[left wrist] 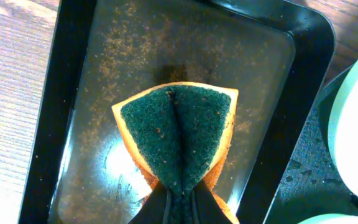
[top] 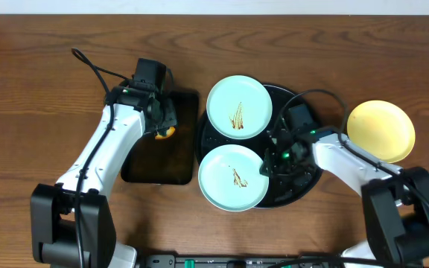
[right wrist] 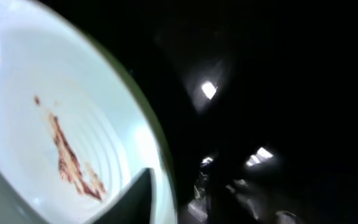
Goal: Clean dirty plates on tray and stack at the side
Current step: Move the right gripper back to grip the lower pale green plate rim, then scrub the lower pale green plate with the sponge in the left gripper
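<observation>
Left gripper point(left wrist: 178, 206) pinches the soft sponge point(left wrist: 176, 134); stiff, slick plate point(top: 226, 182) on the tray point(top: 287, 95) wants a rim hold (right gripper point(top: 269, 164): opening unclear).

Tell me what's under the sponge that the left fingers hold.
The rectangular black tray, dusted with brown specks, lies under the sponge. The patch directly beneath it is covered, so unseen.

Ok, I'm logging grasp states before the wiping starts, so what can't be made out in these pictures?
The right gripper: overhead, its own wrist covers the jaws; the right wrist view shows one finger at the rim of the near plate, the rest is dark blur; grip unclear.
The round black tray: overhead, plates and arm hide most of its floor.
The sponge: overhead, only an orange sliver shows under the left arm.
</observation>
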Motion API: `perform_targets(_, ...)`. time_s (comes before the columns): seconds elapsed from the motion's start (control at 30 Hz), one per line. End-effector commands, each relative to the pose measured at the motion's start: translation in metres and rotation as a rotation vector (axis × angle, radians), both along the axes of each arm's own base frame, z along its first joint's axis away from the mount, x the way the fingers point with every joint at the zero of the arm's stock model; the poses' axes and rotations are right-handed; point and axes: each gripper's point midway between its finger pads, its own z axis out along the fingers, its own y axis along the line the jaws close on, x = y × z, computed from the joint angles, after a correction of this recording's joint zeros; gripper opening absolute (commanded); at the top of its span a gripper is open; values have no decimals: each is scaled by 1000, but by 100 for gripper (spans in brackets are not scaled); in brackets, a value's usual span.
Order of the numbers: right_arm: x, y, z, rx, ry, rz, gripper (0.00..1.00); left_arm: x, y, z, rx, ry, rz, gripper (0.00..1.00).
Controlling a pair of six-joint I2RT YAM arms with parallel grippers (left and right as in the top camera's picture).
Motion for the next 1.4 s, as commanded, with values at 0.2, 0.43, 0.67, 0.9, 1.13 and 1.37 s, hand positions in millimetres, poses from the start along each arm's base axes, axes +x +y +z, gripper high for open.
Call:
perform_targets(0.2, 2, -14, -14, -99, -4, -26, 1, -3, 1, 2, 5, 1, -9, 8)
perform_targets(0.43, 25, -53, -1, -228, -97, -95, 1, -5, -17, 2, -90, 13, -43, 8)
perform_targets(0.67, 50, -102, 40, -415, -286, -179, 1, -5, -74, 16, -324, -17, -226, 8)
perform_targets(0.9, 38, -102, 32, -416, -228, -158, 1, -29, -148, 25, -404, -34, -458, 7)
perform_targets(1.13, 26, -105, 11, -445, -147, -138, 1, -56, -206, 15, -336, -61, -590, 7)
perform_targets(1.37, 26, -105, 8, -448, -138, -137, 1, -85, -246, -21, -347, 45, -570, 7)
